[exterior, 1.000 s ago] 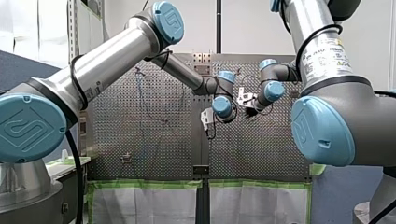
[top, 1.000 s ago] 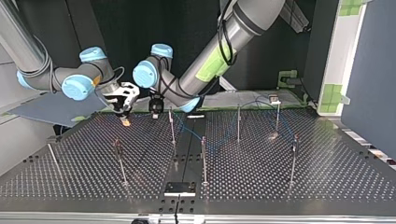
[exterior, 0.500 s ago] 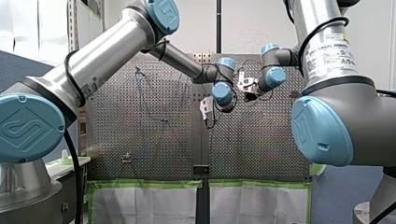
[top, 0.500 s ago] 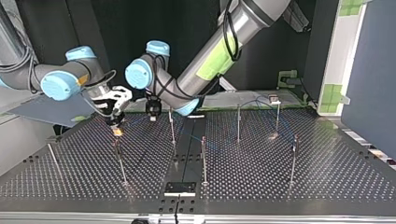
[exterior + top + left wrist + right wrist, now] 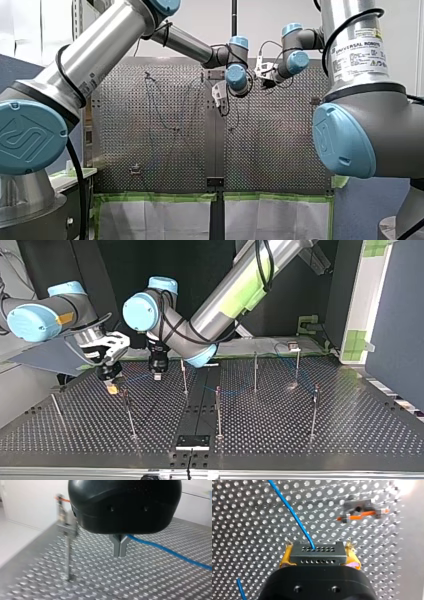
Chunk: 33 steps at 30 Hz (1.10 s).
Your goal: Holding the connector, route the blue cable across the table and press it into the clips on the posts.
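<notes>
Both grippers have travelled together toward the top view's left since the earlier frames, and both now ride higher over the table (image 5: pixel 300 440). We see my right gripper (image 5: pixel 319 555) clamped narrowly on the connector (image 5: pixel 318 552), with its yellow pads (image 5: pixel 287 556) against the two short sides. The blue cable (image 5: pixel 292 512) leaves the connector's face and runs straight ahead of the fingers. A post clip (image 5: pixel 362 513) with an orange insert lies ahead of this gripper and off to one side.

My left gripper (image 5: pixel 120 548) has its metal fingers closed together at the tips. The cable emerges from the notch just above them and trails away to one side, over the perforated plate. A second post (image 5: pixel 67 537) stands beside this gripper, apart from it.

Several things could go wrong, in our judgement. The span between the two grippers could sag and catch on a post. Too hard a pull could drag the connector askew in the pads. The right gripper hangs close to the nearest post (image 5: pixel 128 412), so a low approach could knock it.

The work surface is a dark perforated plate carrying thin upright posts. A black plate (image 5: pixel 192 441) sits at one edge and green tape (image 5: pixel 160 197) lines another. Dark panels stand behind the arms, and a pale wall shows elsewhere.
</notes>
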Each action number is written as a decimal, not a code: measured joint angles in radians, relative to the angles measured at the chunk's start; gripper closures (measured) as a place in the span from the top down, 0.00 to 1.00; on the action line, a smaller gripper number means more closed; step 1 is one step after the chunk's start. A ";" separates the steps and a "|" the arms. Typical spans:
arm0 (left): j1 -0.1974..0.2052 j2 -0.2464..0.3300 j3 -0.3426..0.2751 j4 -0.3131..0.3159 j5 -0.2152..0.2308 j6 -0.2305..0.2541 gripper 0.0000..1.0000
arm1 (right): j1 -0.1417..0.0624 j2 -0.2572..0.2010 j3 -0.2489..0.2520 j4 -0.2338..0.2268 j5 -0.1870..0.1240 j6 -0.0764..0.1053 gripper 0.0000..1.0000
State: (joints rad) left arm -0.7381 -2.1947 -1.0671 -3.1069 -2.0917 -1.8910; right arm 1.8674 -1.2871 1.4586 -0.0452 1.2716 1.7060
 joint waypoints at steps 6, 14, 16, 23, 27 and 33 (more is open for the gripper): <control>-0.002 0.052 0.002 0.025 -0.002 0.017 0.00 | -0.002 -0.023 -0.007 0.015 -0.001 0.000 0.00; 0.013 0.059 0.015 0.070 0.032 0.020 0.00 | -0.013 -0.031 -0.022 0.025 -0.001 0.011 0.00; 0.018 0.049 0.016 0.071 0.048 0.020 0.00 | -0.017 -0.030 -0.025 0.025 -0.001 0.014 0.00; 0.039 0.028 0.018 0.087 0.092 0.019 0.00 | -0.037 -0.025 -0.060 0.029 -0.020 0.033 0.00; 0.055 0.026 0.019 0.110 0.119 0.016 0.00 | -0.048 -0.019 -0.076 0.032 -0.034 0.039 0.00; 0.073 0.025 0.025 0.122 0.161 0.007 0.00 | -0.062 -0.012 -0.083 0.033 -0.039 0.043 0.00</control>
State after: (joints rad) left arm -0.6652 -2.1693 -1.0425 -2.9848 -1.9311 -1.8842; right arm 1.8057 -1.2994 1.3759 -0.0124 1.2321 1.7486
